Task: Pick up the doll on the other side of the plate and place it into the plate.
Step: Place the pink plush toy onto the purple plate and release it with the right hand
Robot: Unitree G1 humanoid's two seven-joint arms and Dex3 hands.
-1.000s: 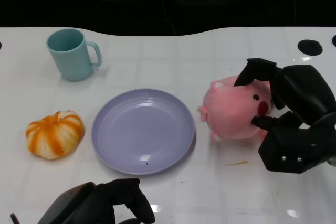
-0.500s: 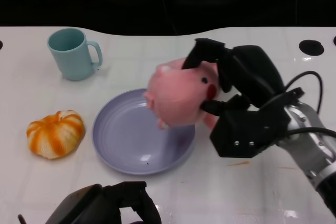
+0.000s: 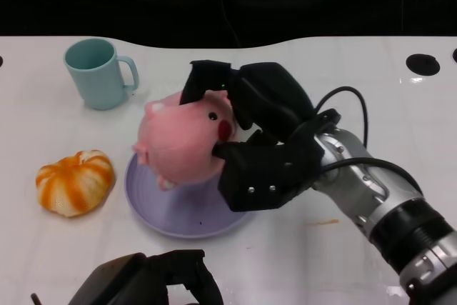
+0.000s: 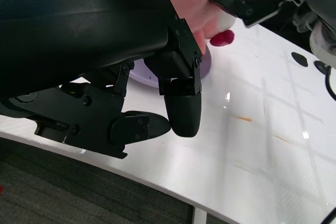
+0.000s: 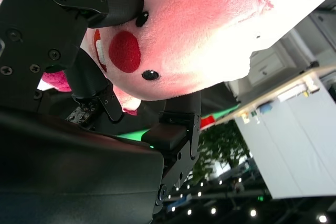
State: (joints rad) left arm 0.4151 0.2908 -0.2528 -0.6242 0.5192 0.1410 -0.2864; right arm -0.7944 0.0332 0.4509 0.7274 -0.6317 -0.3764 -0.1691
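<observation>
Pink doll (image 3: 182, 141) is mid-frame, up in the air over the plate (image 3: 168, 212), w/ its face toward the right. Right hand (image 3: 250, 137) grips it, fingers wrapped round top & bottom. Left hand (image 3: 153, 280) sits low at bottom left, fingers curled in, holding nothing. Pumpkin (image 3: 75, 182) is left of plate. Mug (image 3: 96, 73) is upper left.

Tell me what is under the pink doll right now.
The purple plate lies beneath the pink doll, held by the right robot hand. The doll and hand cover the plate's middle, so contact cannot be judged.
</observation>
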